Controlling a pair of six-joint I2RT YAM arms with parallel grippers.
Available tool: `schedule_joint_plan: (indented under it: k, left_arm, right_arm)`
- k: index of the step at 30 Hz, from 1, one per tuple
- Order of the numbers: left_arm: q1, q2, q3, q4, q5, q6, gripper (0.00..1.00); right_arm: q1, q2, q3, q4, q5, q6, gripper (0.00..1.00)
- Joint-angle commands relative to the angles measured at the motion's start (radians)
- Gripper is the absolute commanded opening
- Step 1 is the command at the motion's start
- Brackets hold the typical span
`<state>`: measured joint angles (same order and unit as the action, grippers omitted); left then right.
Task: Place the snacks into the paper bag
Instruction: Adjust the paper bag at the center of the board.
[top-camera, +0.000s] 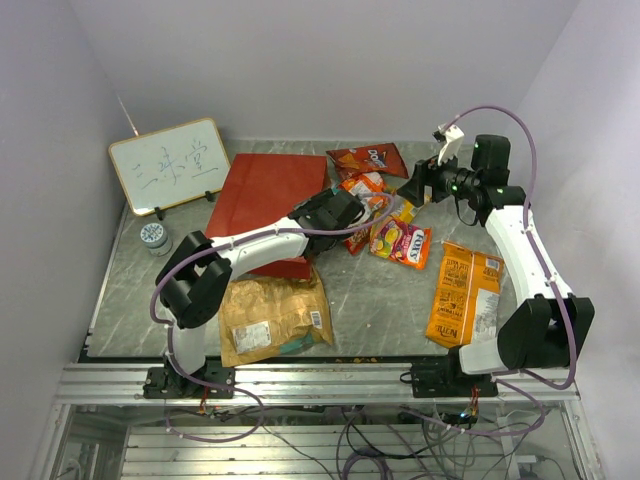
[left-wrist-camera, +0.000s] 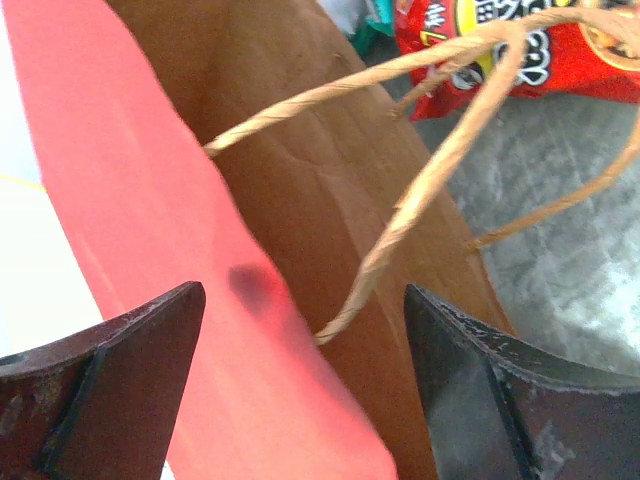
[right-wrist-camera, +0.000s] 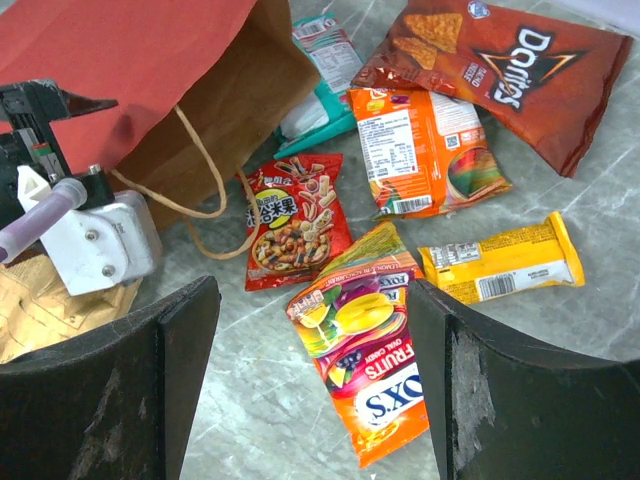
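The paper bag lay on its side at the far left of the table, red face up. Its mouth was turned right toward the loose snacks and showed brown kraft inside. The left gripper stood at that mouth with its jaws spread wide and gripped nothing. The bag's red upper wall and a twisted paper handle passed between the fingers, and neither finger was visibly clamped on them.

The right gripper hung open and empty above the packets to the right of the bag. A dark red Doritos bag lay farthest. An orange packet lay just on the near side of the Doritos bag, and a teal packet lay against the bag's mouth. A small red snack packet sat beside the handles. A Fox's fruit candy packet lay nearer, and a yellow packet lay on its far side.

A large orange bag lay near right by the right arm. A tan-gold bag lay near left under the left arm. All of the snacks were outside the bag. A white writing board leaned at the far left, with a small round tin on its near side.
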<state>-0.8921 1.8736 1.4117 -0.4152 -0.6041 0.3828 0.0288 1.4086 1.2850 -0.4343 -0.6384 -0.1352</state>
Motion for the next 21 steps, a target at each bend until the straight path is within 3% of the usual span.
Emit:
schedule_joint_plan:
  k: [1,7,21]
  left_arm:
    - [0.0,-0.013,0.01,0.087,-0.083,0.057,0.9]
    - [0.017,0.001,0.041,0.085,-0.059,0.051,0.76]
    - [0.039,-0.089,0.089,0.053,-0.074,0.049,0.2]
  right_arm:
    - [-0.012,-0.013,-0.016,0.027,-0.041,0.016,0.76]
    - [-0.015,-0.018,-0.022,0.025,-0.048,0.016,0.76]
    - [-0.018,-0.034,-0.034,0.039,-0.053,0.022,0.77]
